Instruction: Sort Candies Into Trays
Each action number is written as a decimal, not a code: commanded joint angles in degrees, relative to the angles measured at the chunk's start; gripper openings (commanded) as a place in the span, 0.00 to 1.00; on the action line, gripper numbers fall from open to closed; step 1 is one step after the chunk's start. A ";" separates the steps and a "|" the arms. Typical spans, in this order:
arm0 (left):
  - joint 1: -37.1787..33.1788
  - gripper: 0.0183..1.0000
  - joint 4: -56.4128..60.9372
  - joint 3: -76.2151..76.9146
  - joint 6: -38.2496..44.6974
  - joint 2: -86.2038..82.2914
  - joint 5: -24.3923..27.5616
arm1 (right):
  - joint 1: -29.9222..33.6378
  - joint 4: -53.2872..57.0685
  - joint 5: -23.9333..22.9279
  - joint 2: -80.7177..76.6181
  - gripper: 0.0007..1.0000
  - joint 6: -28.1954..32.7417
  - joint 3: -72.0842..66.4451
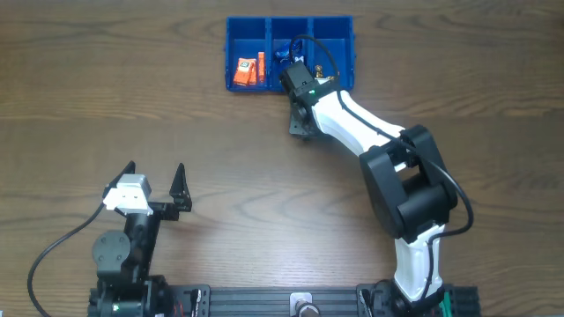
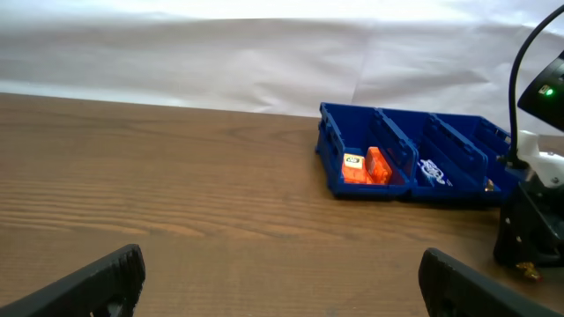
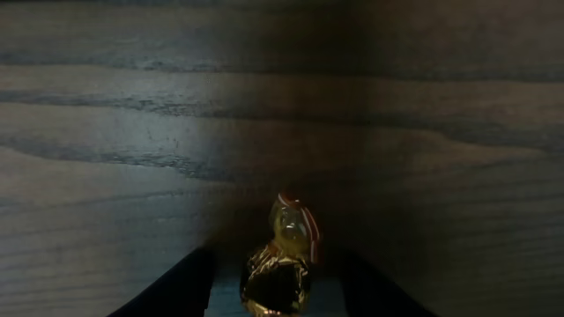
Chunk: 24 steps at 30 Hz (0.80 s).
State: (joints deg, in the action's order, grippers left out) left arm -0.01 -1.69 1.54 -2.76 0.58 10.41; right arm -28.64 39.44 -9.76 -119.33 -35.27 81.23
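Squarely btw spread fingers (image 3: 181,286) of right pincer (image 3: 276,257), gold candy (image 3: 278,280), on table (image 3: 132,132).

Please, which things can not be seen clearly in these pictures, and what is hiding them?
1. In the blue tray, the right compartment's contents: top view, covered by the right arm.
2. The blue candies in the middle compartment: left wrist view, too small to count.
3. The gold-wrapped candy: lower end cut off by the right wrist view's edge; shadow hides whether it rests on the table.
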 commanded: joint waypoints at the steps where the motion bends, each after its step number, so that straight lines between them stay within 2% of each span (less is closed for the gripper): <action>1: -0.39 1.00 -1.68 -1.27 0.00 -0.37 1.20 | -0.35 0.28 -0.44 -1.31 0.35 -0.98 -0.24; 6: -0.39 1.00 -1.68 -1.27 0.00 -0.37 1.20 | -0.35 0.68 -0.39 -1.31 0.18 -1.01 -0.24; 8: -0.39 1.00 -1.68 -1.27 0.00 -0.37 1.20 | -0.63 2.01 -0.52 -0.35 0.14 -0.98 -0.22; 10: -0.39 1.00 -1.68 -1.27 0.00 -0.37 1.20 | -0.94 3.41 -1.09 2.51 0.13 -0.98 -0.22; 13: -0.39 1.00 -1.68 -1.27 0.00 -0.37 1.20 | -0.11 2.32 -5.88 13.35 0.13 1.38 -0.17; 15: -0.39 1.00 -1.68 -1.27 0.02 -0.37 1.20 | 2.82 -8.17 -7.72 18.45 0.13 10.86 -0.15; 18: -0.39 1.00 -1.68 -1.27 0.02 -0.37 1.20 | 4.28 -23.56 -12.15 17.33 0.14 19.58 -0.17; 20: -0.39 1.00 -1.68 -1.27 0.00 -0.37 1.20 | 4.83 -33.77 -14.47 13.97 0.14 23.23 -0.17; 24: -0.39 1.00 -1.68 -1.27 0.02 -0.37 1.20 | 6.73 -41.24 -14.08 7.82 0.14 23.12 -0.15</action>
State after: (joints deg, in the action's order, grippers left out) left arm -0.01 -1.67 1.54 -2.76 0.60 10.41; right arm -23.55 0.45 -22.13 -107.39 -14.66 81.36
